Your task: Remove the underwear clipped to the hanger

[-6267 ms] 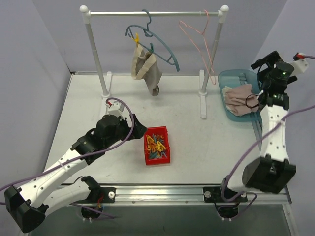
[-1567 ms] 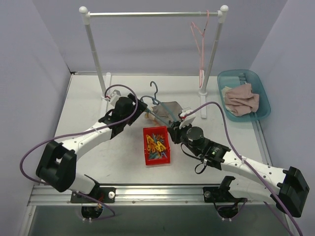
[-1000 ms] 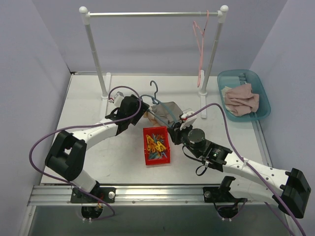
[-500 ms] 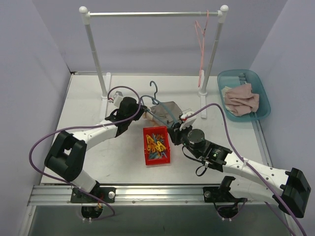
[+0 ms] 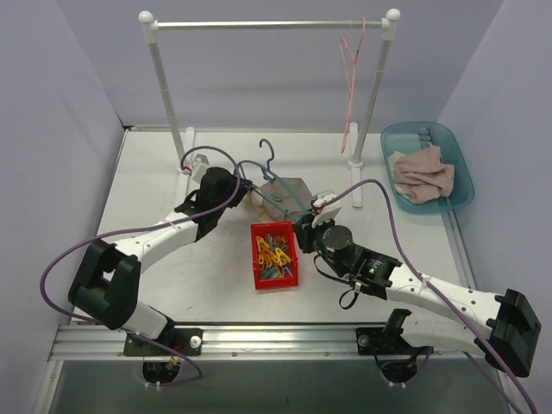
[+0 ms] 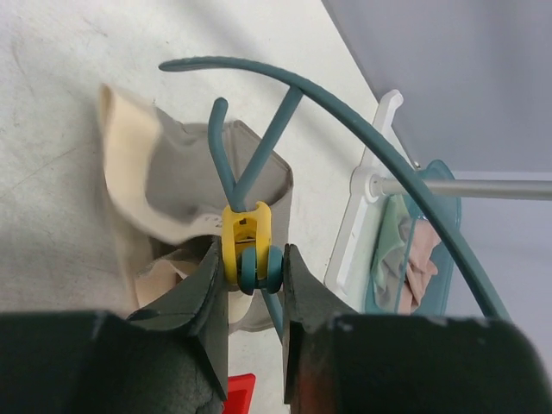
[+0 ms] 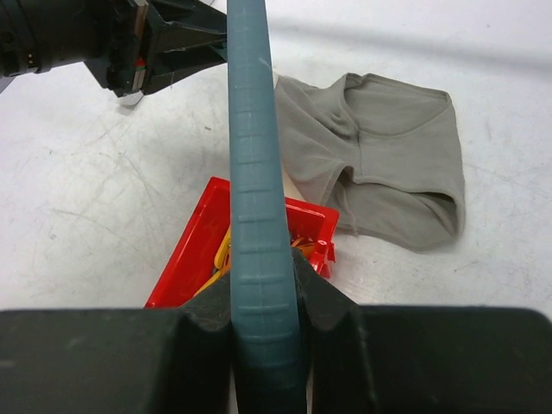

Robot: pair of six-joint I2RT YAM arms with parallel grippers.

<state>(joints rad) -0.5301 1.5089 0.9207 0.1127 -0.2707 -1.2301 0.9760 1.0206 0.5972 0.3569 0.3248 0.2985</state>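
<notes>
Closest in, the right gripper clamps its dark, matte fingers tight on the teal hanger, a thick plastic bar with faint moulded ridges running up the right wrist view. Just beyond sits the red bin, a glossy rectangular tub of yellow and orange pegs. Past it the underwear, a soft grey-beige knit, lies rumpled on the scuffed white table. The left gripper pinches narrowly on the yellow clip, a small plastic peg seated on the hanger's thin lower wire, right over the cloth. Only the left wrist view shows that peg and the cream inner face of the fabric; the right wrist view shows the garment's waistband and leg openings instead. The overhead view reveals the far things: a white-posted metal rail carrying a pink wire hanger, and a translucent teal basket holding folded pinkish cloth.
</notes>
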